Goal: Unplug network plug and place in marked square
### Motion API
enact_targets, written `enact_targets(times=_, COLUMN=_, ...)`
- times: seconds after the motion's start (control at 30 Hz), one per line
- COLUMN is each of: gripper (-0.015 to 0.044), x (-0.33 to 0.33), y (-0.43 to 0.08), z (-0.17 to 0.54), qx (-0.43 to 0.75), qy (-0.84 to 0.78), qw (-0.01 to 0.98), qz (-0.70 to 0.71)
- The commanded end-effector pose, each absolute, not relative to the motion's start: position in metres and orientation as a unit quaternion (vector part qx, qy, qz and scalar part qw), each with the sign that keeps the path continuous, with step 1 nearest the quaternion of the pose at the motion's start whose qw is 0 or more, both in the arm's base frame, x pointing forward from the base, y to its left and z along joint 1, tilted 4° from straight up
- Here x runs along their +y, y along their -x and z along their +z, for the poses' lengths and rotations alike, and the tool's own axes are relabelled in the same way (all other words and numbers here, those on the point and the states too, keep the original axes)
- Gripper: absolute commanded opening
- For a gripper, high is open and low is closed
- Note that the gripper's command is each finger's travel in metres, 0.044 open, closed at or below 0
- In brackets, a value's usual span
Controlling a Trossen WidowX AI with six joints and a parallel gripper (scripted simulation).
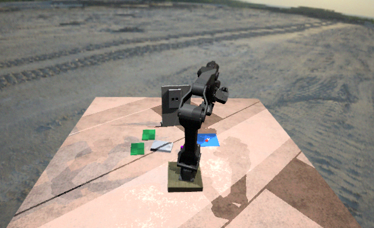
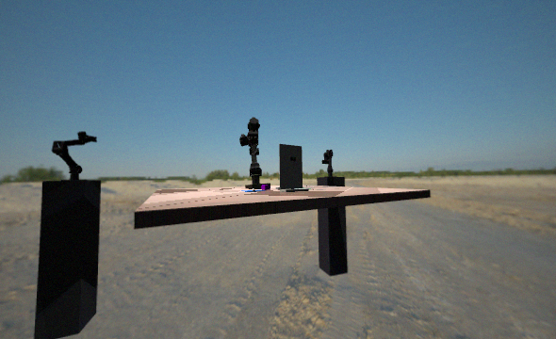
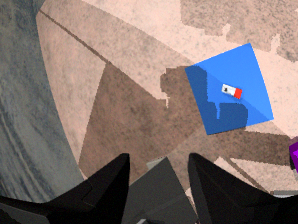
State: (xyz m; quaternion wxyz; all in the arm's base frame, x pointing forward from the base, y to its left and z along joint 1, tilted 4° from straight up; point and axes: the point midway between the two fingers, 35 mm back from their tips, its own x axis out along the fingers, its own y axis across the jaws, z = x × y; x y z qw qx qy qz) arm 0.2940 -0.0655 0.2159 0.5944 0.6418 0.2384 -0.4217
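The plug [image 1: 207, 139] [image 3: 231, 91], small and white with a red end, lies on the blue square [image 1: 215, 144] [image 3: 252, 62], well inside its edges. The upright panel [image 1: 165, 114] [image 2: 290, 171] stands beyond the arm's base, with the socket housing [image 1: 174, 105] on its face; two dark openings show there. My gripper [image 3: 159, 161] is partly open with nothing between its fingertips. It is raised high above the table, away from the plug, and touches nothing that I can see. The plug's tab is too small to make out.
A purple block [image 1: 182, 147] [image 2: 265, 186] [image 3: 294, 156] is near the arm's base. A flat light grey box [image 1: 163, 146] and two green squares [image 1: 148, 134] [image 1: 137, 148] lie left of the arm. Two other arms [image 2: 66, 146] [image 2: 329, 162] stand on pillars off the table.
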Motion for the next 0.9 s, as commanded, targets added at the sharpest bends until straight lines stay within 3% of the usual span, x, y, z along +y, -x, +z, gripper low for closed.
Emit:
enact_targets(times=0.0, gripper=0.0209, x=-0.065, y=-0.2929, z=0.2205, qx=0.237, qy=-0.642, qw=0.593, qz=-0.423)
enact_targets(times=0.3, gripper=0.044, x=-0.065, y=-0.2929, z=0.2205, qx=0.237, qy=-0.642, qw=0.593, qz=-0.423)
enact_targets(times=0.87, gripper=0.044, x=-0.065, y=-0.2929, z=0.2205, qx=0.237, qy=-0.642, qw=0.593, qz=-0.423)
